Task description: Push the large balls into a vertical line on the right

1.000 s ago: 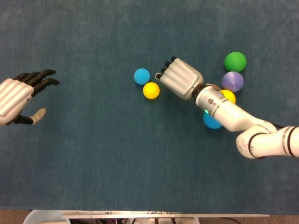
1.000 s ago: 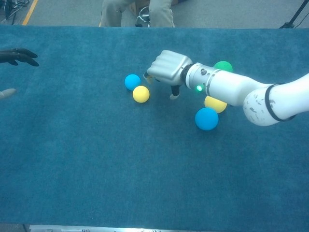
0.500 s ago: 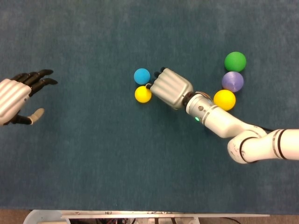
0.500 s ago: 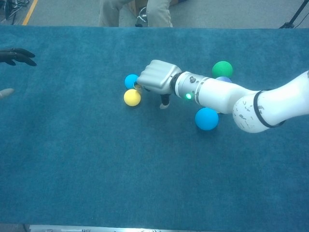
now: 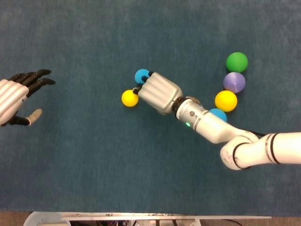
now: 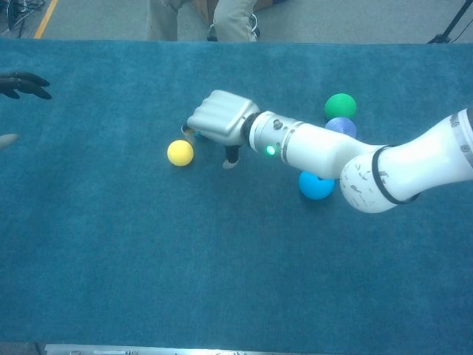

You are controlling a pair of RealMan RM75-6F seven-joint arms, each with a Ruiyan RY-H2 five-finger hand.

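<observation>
Large balls: the large green ball, large purple ball and large yellow ball sit in a near-vertical run at the right of the dark blue felt table, each touching the next. The large blue ball lies just below, partly under my right forearm. My right hand, fingers curled in on nothing, sits mid-table over the small blue ball, beside the small yellow ball. My left hand hangs far left, fingers apart, holding nothing.
</observation>
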